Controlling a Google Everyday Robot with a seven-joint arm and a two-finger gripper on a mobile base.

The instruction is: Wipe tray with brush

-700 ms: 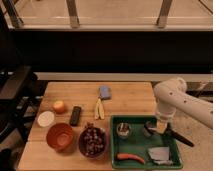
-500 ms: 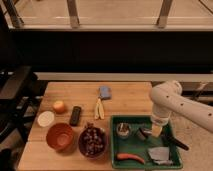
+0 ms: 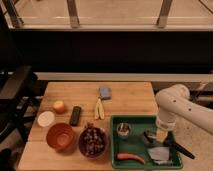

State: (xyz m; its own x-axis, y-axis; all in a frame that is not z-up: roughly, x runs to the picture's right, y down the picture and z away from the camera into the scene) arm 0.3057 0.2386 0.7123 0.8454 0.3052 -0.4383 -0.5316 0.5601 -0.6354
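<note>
The green tray (image 3: 138, 145) lies at the front right of the wooden table. The brush (image 3: 177, 148) is held above its right part, its black handle slanting out over the right rim. A pale tan piece at the handle's upper end is part of my gripper. My gripper (image 3: 160, 134) hangs from the white arm and is above the tray's right part, right at that end of the brush. It holds the brush. The tray also holds a small metal cup (image 3: 123, 130), an orange carrot (image 3: 131, 157) and a grey cloth (image 3: 160, 154).
Left of the tray are a dark bowl of reddish pieces (image 3: 92, 141), an orange bowl (image 3: 60, 136), a white dish (image 3: 46, 118), an orange fruit (image 3: 59, 106) and a black bar (image 3: 75, 115). A yellow peel-like item (image 3: 100, 109) and a blue sponge (image 3: 104, 92) lie behind.
The arm swung a little left over the tray and then back right. The gripper has stayed above the tray, carrying the brush along with it.
</note>
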